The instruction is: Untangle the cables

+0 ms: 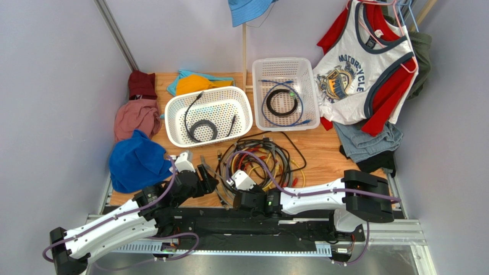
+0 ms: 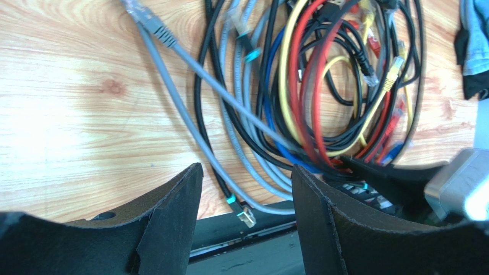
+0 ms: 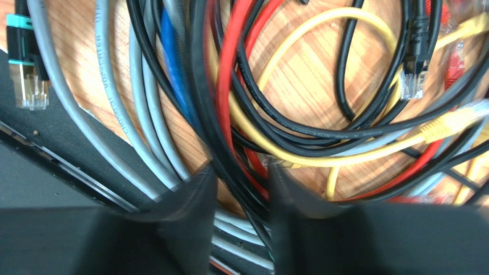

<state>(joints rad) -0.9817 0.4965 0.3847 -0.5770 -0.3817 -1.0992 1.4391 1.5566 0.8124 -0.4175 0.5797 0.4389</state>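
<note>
The cables [image 1: 261,160] lie in a tangled heap of black, grey, blue, red and yellow loops on the wooden table, just past both grippers. My left gripper [image 1: 208,176] [image 2: 247,177] stands open at the heap's near left side. Below its gap lies a black cable's plug [image 2: 242,211] with teal bands, and grey cables [image 2: 229,103] run past it. My right gripper [image 1: 255,195] [image 3: 241,177] is down in the heap, jaws narrow but open. A black cable [image 3: 226,166] and a red cable [image 3: 255,169] pass between its fingers.
Behind the heap stand two white baskets, the left one [image 1: 172,123] with a black cable, the right one [image 1: 258,94] with a coiled cable. Clothes lie at the left [image 1: 138,163] and right [image 1: 367,140]. A shirt [image 1: 361,74] hangs at the back right. A black rail [image 1: 229,220] borders the near edge.
</note>
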